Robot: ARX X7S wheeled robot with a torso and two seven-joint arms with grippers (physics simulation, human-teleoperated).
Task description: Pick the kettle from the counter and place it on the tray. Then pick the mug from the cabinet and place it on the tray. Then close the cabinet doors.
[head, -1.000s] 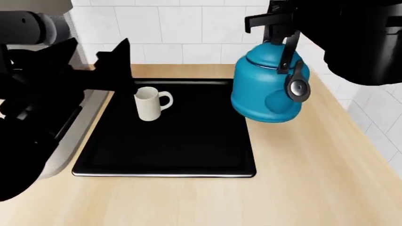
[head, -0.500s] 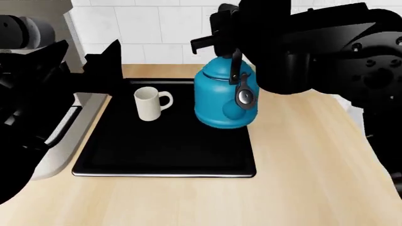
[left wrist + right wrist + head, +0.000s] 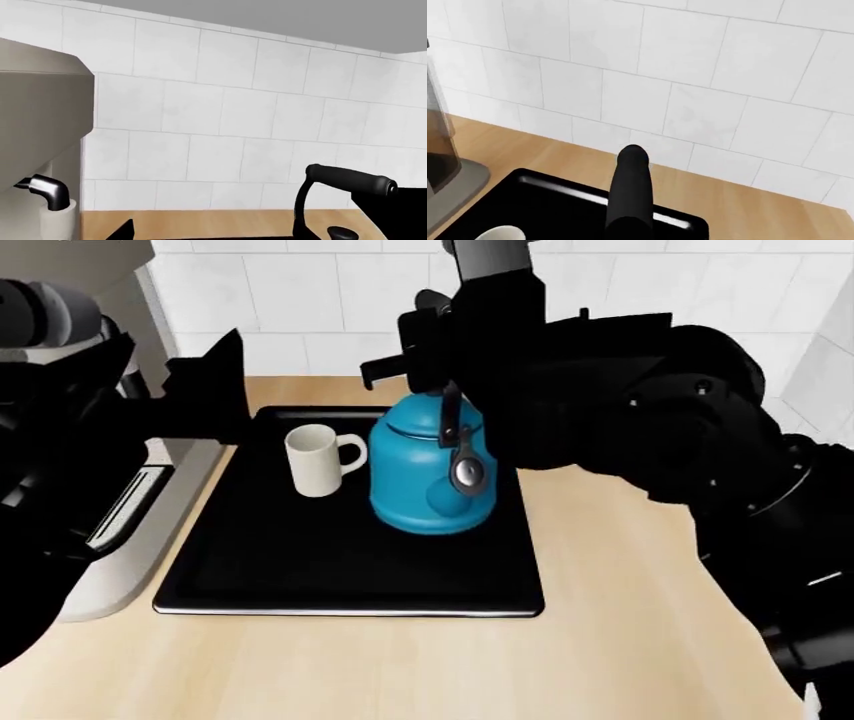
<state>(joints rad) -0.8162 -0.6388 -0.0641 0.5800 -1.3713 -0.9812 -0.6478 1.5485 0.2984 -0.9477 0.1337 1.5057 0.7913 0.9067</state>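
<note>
The kettle (image 3: 430, 480) hangs over the black tray (image 3: 267, 570), at three o'clock from the mug (image 3: 318, 461), its handle clamped in the right tool (image 3: 447, 375); the left tool's (image 3: 214, 390) state is unclear.

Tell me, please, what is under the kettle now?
The black tray lies below the kettle, with the mug beside. Whether its base touches is hidden.

white tiled wall (image 3: 334, 300), grey ceiling (image 3: 267, 17)
</note>
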